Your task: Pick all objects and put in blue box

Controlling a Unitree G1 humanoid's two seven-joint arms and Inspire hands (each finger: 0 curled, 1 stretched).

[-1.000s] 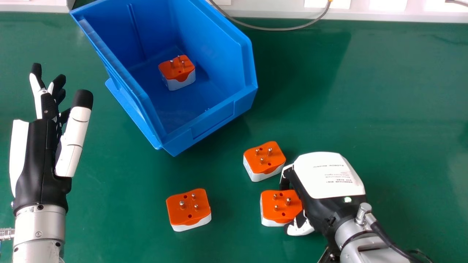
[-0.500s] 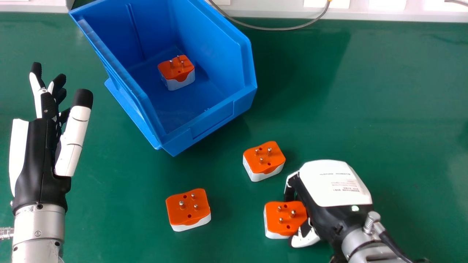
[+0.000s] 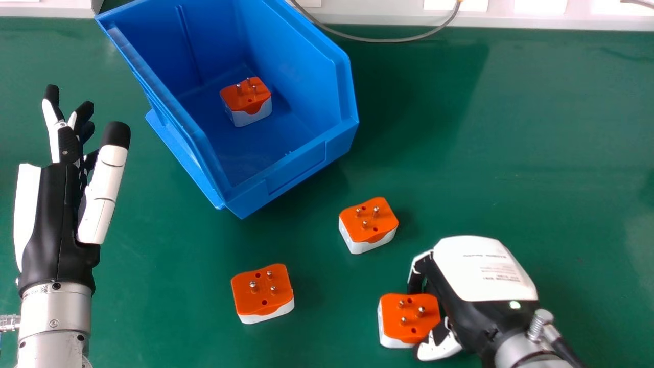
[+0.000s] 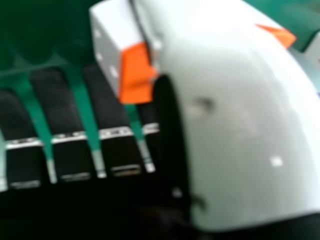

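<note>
Closest to you, your right hand (image 3: 480, 268) has the held adapter (image 3: 409, 317) between its curled fingers and thumb, a narrow grip. Over the last second, hand and adapter have slid together toward you and to the right, so the gap to the middle adapter (image 3: 368, 225) has widened. You can't tell from here whether the held piece is off the green table (image 3: 536, 153). In the right hand view, the thumb (image 4: 240, 125), a smooth, rounded pale shell, covers part of that piece, beside black fingers with white bands.

To the left of it, the left-hand adapter (image 3: 263, 294) sits where it was, as does the middle one a little farther out. Each is a chunky block with rounded corners, an orange top over a white base and metal pins pointing up.

Your left hand (image 3: 56, 220) is at the view's left, fingers extended and thumb spread wide, nothing in its grasp; it has barely shifted.

Farther out, the blue box (image 3: 301, 166), smooth plastic with sloping side walls and a thin ridge inside, stands turned at an angle. One boxed adapter (image 3: 246, 105) lies on its floor, pins up. Beyond, a thin grey cable (image 3: 378, 40) curves onto the table from a white ledge (image 3: 388, 18).
</note>
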